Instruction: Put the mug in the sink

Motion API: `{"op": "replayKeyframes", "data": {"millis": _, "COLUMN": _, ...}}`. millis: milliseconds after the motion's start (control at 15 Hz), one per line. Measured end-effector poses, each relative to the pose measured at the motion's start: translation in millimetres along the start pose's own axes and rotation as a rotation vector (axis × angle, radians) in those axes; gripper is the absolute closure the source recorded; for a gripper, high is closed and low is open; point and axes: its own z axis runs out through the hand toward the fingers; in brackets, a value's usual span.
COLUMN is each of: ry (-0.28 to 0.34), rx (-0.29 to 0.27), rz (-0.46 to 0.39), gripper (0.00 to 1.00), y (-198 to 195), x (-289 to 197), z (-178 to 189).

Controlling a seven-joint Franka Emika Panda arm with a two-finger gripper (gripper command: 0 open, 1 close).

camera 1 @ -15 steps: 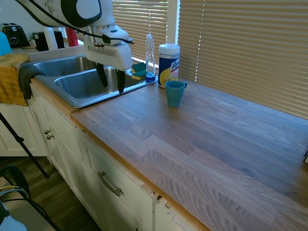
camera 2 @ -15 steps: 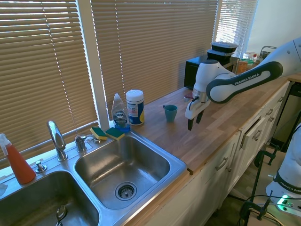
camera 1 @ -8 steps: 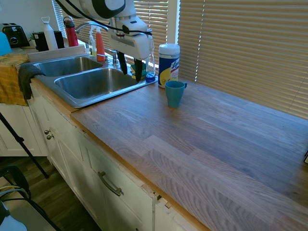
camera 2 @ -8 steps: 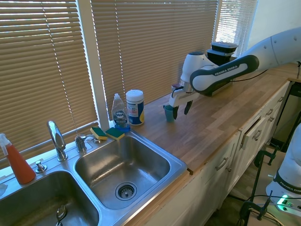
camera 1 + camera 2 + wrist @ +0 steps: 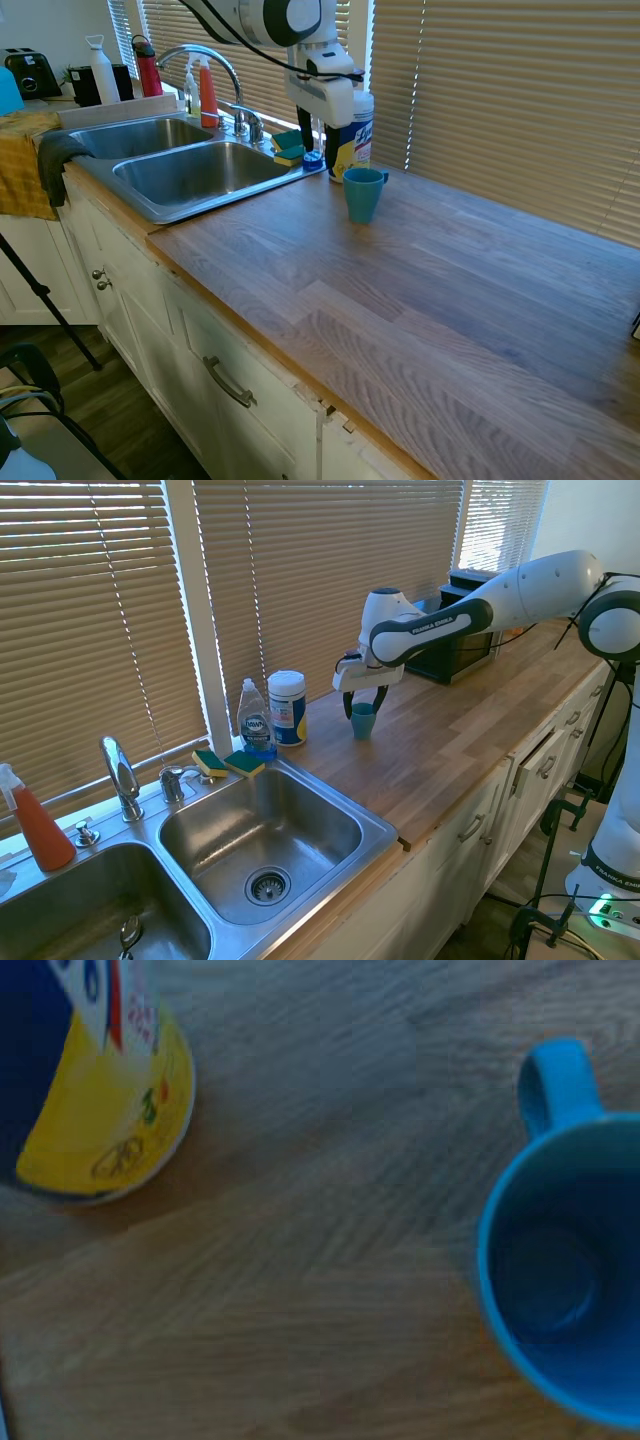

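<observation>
While the arm carries the lettering "FRANKA EMIKA" on its dark forearm band, the wipes canister [image 5: 287, 708] shows a blue and yellow label that reads "Lysol". Mug [image 5: 364, 193]: teal, plain, upright on the wooden bench [image 5: 450, 300], empty inside in the wrist view, just beside the canister, apart from it. Gripper [image 5: 364, 702]: beside the mug, on its sink side, fingers pointing down and spread wide, holding nothing. Sink [image 5: 260, 830]: two steel basins, well apart from the mug; left basin cut off by the picture edge. Dish soap bottle [image 5: 256, 720]: label reads "DAWN". Two sponges [image 5: 229, 763] lie on the sink rim.
</observation>
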Motion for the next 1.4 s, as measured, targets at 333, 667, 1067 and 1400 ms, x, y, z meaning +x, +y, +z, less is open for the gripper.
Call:
{"op": "replayKeyframes", "data": {"millis": 333, "ry": -0.012, "rx": -0.012, "rz": 0.038, "gripper": 0.00, "y": -28.2, "x": 23.7, "z": 23.0}}
{"op": "replayKeyframes", "data": {"millis": 667, "ry": -0.035, "rx": -0.055, "rz": 0.040, "gripper": 1.00, "y": -47.3, "x": 29.3, "z": 62.1}}
{"op": "replayKeyframes", "data": {"millis": 1067, "ry": -0.063, "rx": -0.064, "rz": 0.030, "gripper": 1.00, "y": -48.1, "x": 29.1, "z": 69.3}}
{"op": "replayKeyframes", "data": {"millis": 1400, "ry": -0.060, "rx": -0.080, "rz": 0.024, "gripper": 1.00, "y": -43.8, "x": 36.8, "z": 80.0}}
